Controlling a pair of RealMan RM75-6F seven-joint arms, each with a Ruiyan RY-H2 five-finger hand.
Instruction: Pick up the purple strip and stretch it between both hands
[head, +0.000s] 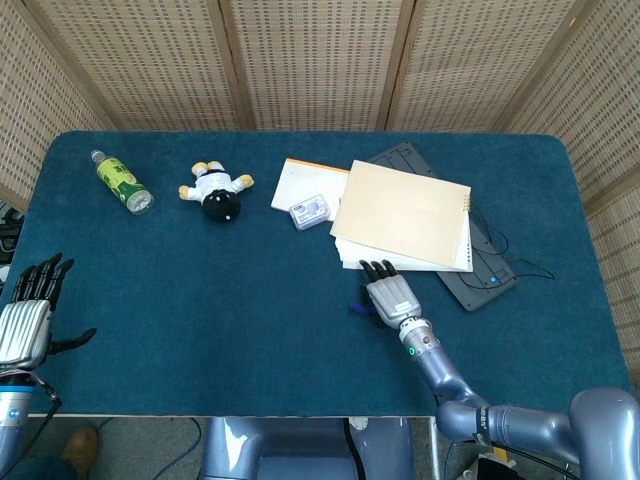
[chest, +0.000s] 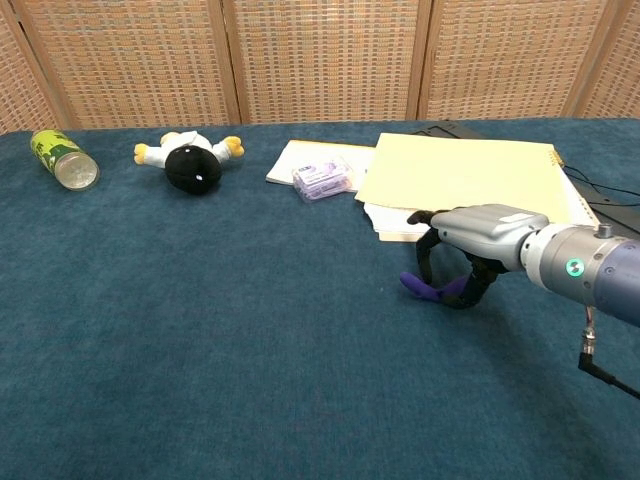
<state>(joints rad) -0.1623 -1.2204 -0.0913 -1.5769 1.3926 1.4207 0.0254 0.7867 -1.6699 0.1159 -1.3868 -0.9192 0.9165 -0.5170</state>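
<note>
The purple strip (chest: 422, 289) is a short curved band low over the blue table (head: 200, 300), just in front of the yellow notebook. My right hand (chest: 480, 235) is curled over it from the right and pinches it between thumb and fingers, leaving the strip's left end sticking out. In the head view only a sliver of the purple strip (head: 360, 306) shows left of the right hand (head: 390, 297). My left hand (head: 28, 310) is far off at the table's near left corner, fingers spread and holding nothing.
A yellow notebook (head: 405, 215) lies on white pads and a black keyboard (head: 485, 275) right behind the right hand. A small plastic box (head: 310, 211), a plush toy (head: 217, 192) and a green bottle (head: 123, 182) lie along the far left.
</note>
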